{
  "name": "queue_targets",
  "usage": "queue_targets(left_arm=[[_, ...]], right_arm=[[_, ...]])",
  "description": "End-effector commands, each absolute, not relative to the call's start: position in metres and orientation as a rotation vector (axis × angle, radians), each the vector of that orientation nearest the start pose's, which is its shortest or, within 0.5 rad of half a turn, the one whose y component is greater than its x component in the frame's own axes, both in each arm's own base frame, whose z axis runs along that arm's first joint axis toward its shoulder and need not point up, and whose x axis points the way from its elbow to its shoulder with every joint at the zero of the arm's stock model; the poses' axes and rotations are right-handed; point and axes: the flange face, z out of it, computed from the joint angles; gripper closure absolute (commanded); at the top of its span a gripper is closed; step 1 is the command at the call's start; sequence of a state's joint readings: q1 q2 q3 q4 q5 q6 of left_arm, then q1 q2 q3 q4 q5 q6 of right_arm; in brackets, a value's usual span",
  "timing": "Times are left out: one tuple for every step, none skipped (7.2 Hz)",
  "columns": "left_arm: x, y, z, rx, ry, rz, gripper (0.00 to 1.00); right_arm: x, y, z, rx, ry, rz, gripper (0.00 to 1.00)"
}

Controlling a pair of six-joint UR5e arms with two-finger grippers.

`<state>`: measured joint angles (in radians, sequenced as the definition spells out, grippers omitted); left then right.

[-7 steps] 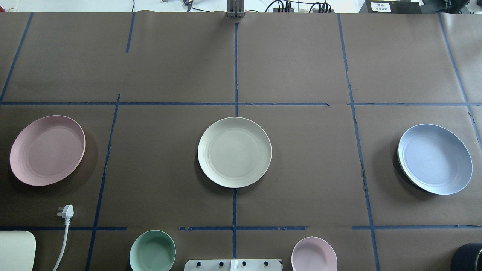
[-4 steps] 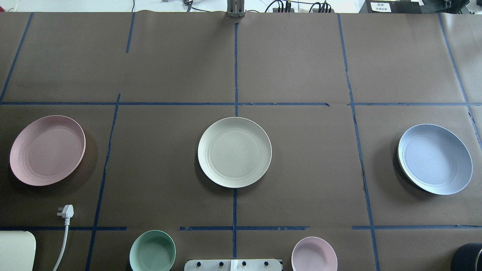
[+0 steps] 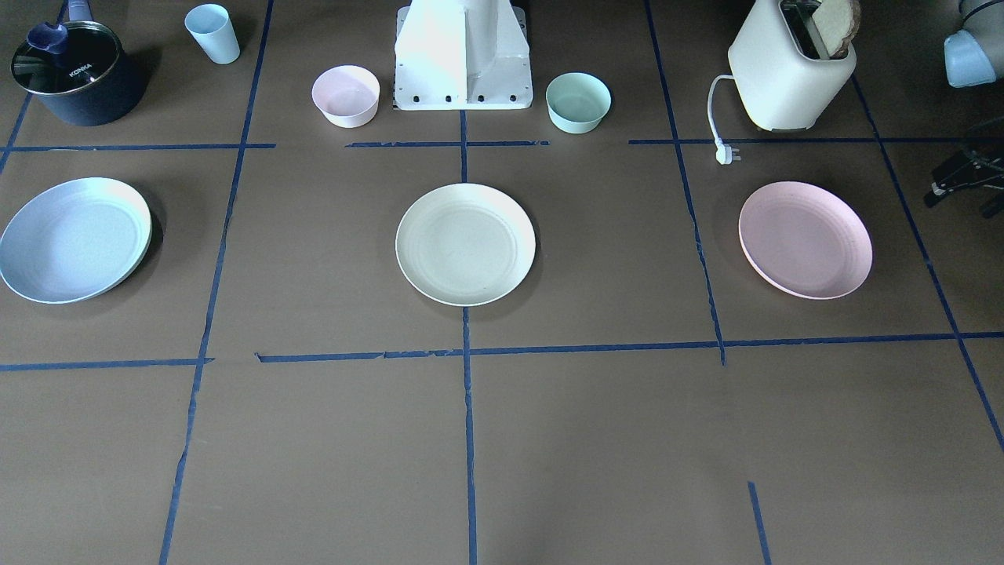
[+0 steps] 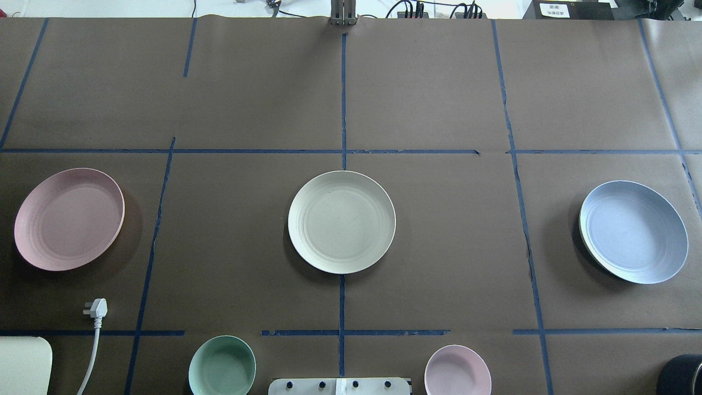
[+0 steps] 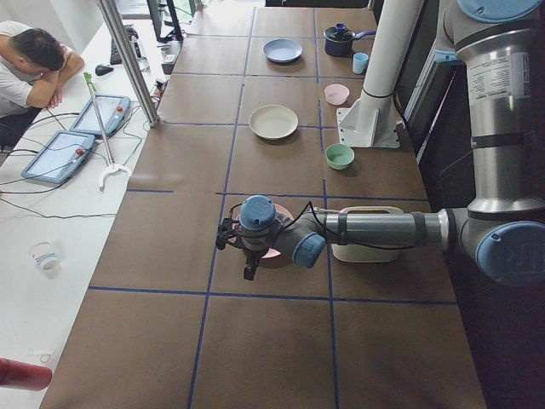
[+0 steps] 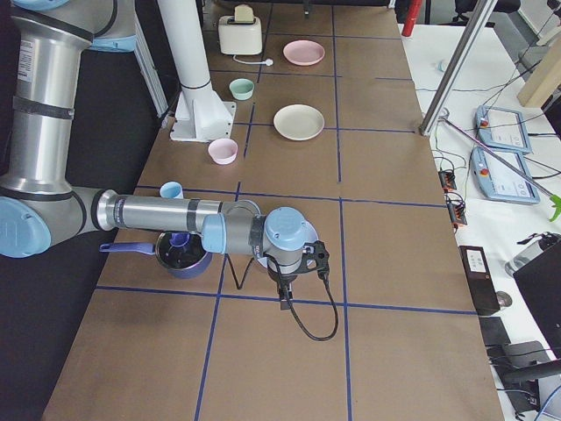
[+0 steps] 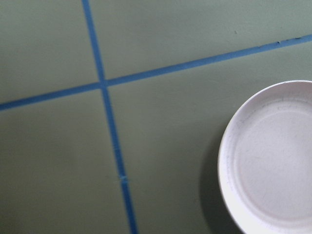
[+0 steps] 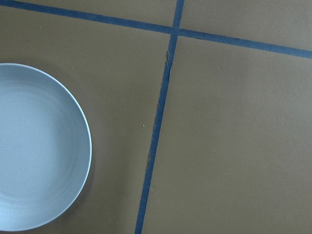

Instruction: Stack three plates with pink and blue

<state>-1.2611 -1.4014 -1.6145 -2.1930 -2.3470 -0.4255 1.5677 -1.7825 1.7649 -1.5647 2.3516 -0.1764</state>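
Three plates lie apart in a row on the brown table. The pink plate (image 4: 69,219) is on the left, the cream plate (image 4: 341,221) in the middle, the light blue plate (image 4: 633,231) on the right. My left gripper (image 5: 247,260) hovers by the pink plate's outer edge; its wrist view shows part of that plate (image 7: 273,161). My right gripper (image 6: 285,294) hovers by the blue plate, which shows in its wrist view (image 8: 39,146). Both grippers are open. Neither holds anything that I can see.
A mint-green bowl (image 4: 222,366) and a small pink bowl (image 4: 457,370) flank the robot base (image 3: 463,55). A toaster (image 3: 788,71) with a loose plug (image 4: 96,308) stands near the pink plate. A dark pot (image 3: 70,71) and a blue cup (image 3: 212,33) stand near the blue plate.
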Motion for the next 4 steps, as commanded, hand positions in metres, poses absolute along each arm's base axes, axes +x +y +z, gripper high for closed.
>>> queue_targets(left_arm=[[0.139, -0.427, 0.655, 0.129, 0.875, -0.012, 0.0], [0.156, -0.422, 0.664, 0.098, 0.867, 0.014, 0.0], [0.166, -0.424, 0.665, 0.089, 0.867, 0.028, 0.0], [0.171, -0.423, 0.67, 0.077, 0.863, 0.036, 0.01]], right_arm=[[0.062, -0.402, 0.657, 0.056, -0.78, -0.165, 0.0], [0.062, -0.402, 0.657, 0.056, -0.778, -0.166, 0.0], [0.062, -0.402, 0.657, 0.057, -0.778, -0.167, 0.0], [0.062, -0.402, 0.657, 0.057, -0.778, -0.167, 0.0]])
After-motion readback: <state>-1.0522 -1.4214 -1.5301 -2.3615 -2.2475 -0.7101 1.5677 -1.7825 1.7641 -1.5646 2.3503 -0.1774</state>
